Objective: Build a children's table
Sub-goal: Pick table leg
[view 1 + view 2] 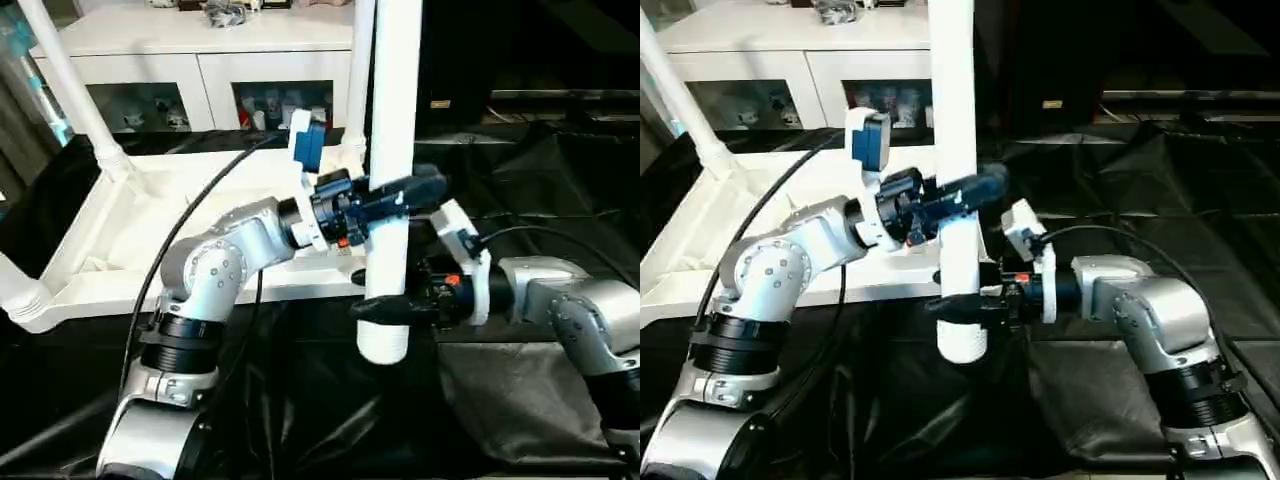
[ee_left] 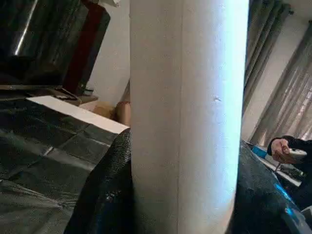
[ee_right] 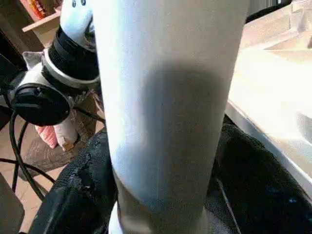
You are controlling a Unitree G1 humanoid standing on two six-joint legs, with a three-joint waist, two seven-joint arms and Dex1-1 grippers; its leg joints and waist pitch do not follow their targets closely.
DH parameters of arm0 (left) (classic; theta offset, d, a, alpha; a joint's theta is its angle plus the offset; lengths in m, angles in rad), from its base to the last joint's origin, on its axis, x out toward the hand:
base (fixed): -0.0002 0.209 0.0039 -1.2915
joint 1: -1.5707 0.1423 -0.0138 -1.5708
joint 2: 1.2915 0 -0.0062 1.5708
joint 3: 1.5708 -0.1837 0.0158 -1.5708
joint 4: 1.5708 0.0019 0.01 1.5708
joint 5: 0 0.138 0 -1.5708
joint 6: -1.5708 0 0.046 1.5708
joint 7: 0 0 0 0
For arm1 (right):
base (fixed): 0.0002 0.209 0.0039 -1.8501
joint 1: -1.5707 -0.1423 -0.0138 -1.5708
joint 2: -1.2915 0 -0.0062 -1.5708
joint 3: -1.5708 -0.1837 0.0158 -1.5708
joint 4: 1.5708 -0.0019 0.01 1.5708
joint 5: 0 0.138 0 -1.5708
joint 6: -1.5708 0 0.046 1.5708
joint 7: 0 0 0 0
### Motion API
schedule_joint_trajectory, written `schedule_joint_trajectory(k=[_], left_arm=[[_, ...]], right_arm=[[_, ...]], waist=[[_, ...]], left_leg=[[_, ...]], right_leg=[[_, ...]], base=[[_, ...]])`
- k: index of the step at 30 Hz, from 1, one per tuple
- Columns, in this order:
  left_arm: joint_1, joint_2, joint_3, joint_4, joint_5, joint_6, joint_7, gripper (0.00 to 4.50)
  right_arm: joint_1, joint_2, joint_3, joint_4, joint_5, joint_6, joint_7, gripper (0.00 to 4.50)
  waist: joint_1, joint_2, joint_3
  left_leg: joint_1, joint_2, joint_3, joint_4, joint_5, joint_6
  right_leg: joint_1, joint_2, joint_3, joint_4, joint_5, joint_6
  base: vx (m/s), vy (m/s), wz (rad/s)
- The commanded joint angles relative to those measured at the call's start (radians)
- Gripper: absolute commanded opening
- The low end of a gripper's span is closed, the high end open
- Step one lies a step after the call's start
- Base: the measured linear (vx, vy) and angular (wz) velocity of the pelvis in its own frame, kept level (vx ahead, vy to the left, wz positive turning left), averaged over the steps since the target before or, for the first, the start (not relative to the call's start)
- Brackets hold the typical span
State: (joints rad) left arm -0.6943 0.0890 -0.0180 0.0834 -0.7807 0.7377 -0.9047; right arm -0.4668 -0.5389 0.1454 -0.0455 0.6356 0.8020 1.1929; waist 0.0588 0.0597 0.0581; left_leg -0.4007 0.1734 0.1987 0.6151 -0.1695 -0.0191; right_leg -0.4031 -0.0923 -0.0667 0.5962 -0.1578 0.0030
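The left end effector [image 1: 398,196] clamped the upright white table leg [image 1: 392,120] across its middle, black fingers pressed to either side of the tube, while the right end effector [image 1: 400,308] pinched the same leg just above its rounded lower end. Behind both arms lay the upturned children's tabletop [image 1: 150,240], ribbed underside facing up on the black-draped surface [image 1: 540,200], with a fitted leg [image 1: 70,85] rising from its far-left corner socket, another [image 1: 358,70] standing just behind the held one, and a third at the near-left corner [image 1: 20,290]. The held leg's long axis stood close to vertical, its foot hanging over the black cloth just in front of the tabletop's near edge. By appearance the open near-right corner socket lay beyond the foot, hidden behind the arms; both arms seemed about equally near. Open cloth spread to the right, giving room; the tabletop's rim and the leg behind crowded the other sides. A white glass-door cabinet [image 1: 200,60] closed the background.
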Motion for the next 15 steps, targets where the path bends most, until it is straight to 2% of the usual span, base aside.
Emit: schedule_joint_trajectory(k=[1, 9, 11, 14, 15], left_arm=[[0.0, 0.006, -0.01, -0.029, -0.003, 0.007, -0.011, 1.83], [0.0, 0.005, -0.011, -0.029, -0.003, 0.004, -0.009, 1.83], [-0.001, 0.006, -0.009, -0.03, -0.003, 0.004, -0.008, 1.83], [-0.002, 0.007, -0.006, -0.029, -0.004, 0.004, -0.007, 1.83], [-0.003, 0.007, -0.005, -0.027, -0.004, 0.004, -0.007, 1.83]], right_arm=[[-0.017, -0.01, -0.023, -0.016, 0.011, -0.001, 0.0, 3.03], [-0.014, -0.021, -0.009, -0.018, 0.013, 0.003, 0.016, 3.03], [-0.013, -0.02, -0.008, -0.02, 0.017, 0.01, 0.02, 2.75], [-0.012, -0.018, -0.007, -0.022, 0.023, 0.017, 0.024, 2.65], [-0.011, -0.018, -0.007, -0.022, 0.026, 0.019, 0.026, 2.42]], waist=[[0.001, -0.026, -0.08], [0.001, -0.025, -0.079], [0.001, -0.027, -0.079], [0.001, -0.026, -0.079], [0.001, -0.025, -0.079]], left_leg=[[0.026, 0.047, -0.025, -0.064, -0.182, 0.051], [0.027, 0.047, -0.026, -0.065, -0.191, 0.046], [0.027, 0.047, -0.026, -0.064, -0.189, 0.047], [0.026, 0.047, -0.026, -0.064, -0.189, 0.05], [0.027, 0.047, -0.026, -0.064, -0.189, 0.05]], right_leg=[[0.048, -0.049, 0.035, -0.073, -0.325, -0.195], [0.048, -0.049, 0.035, -0.075, -0.339, -0.189], [0.048, -0.049, 0.035, -0.074, -0.338, -0.189], [0.048, -0.049, 0.034, -0.075, -0.345, -0.188], [0.047, -0.049, 0.034, -0.075, -0.344, -0.188]], base=[[0.0, 0.0, 0.0], [0.0, 0.0, 0.0], [0.0, 0.0, 0.0], [0.0, 0.0, 0.0], [0.0, 0.0, 0.0]])
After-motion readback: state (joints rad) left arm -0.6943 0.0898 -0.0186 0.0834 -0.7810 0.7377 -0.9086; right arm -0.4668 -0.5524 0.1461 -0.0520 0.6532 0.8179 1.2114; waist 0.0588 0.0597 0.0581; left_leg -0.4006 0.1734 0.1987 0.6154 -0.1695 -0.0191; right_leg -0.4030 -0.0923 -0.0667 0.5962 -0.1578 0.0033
